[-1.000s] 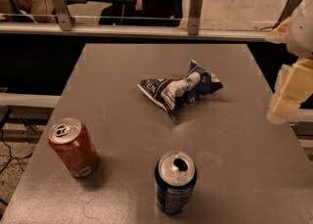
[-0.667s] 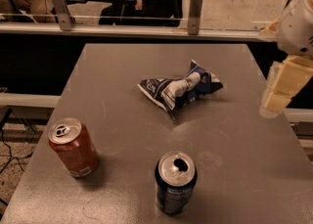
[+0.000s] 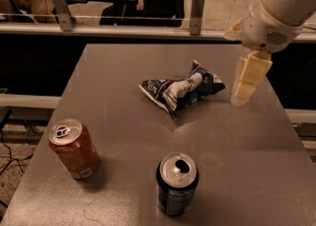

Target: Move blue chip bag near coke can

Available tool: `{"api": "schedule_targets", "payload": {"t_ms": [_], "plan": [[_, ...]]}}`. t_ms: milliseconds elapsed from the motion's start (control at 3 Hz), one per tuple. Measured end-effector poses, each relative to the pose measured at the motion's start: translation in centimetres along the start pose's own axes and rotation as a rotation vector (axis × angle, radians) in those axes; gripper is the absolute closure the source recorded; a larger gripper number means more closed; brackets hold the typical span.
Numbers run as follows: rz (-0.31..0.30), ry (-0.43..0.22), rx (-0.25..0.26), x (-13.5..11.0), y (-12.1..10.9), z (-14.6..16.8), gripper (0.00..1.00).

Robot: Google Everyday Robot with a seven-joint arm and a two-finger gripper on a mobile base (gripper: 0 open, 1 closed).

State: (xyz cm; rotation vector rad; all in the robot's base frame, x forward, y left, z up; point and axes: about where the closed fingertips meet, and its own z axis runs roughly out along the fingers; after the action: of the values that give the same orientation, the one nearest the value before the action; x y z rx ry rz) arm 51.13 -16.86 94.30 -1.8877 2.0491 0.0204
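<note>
Your gripper (image 3: 245,83) hangs over table's (image 3: 247,170) right side, just right of blue chip bag (image 3: 181,90), not touching it; it is open. Bag lies crumpled mid-table. Coke can (image 3: 73,148) upright front left, well apart from bag. Dark navy can (image 3: 177,184) upright front centre, top opened, contents hidden.

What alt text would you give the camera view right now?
The gripper hangs just right of the crumpled blue chip bag, lying at the middle of the table. The coke can stands upright at front left, and a dark navy can stands at front centre.
</note>
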Motion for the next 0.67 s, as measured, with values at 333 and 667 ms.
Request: {"api": "schedule_targets", "payload": {"t_ms": [333, 667], "plan": [[-0.057, -0.025, -0.036, -1.1, -1.5, 2.3, 0.00], [-0.149, -0.040, -0.082, -1.9, -2.9, 4.9, 0.00]]}}
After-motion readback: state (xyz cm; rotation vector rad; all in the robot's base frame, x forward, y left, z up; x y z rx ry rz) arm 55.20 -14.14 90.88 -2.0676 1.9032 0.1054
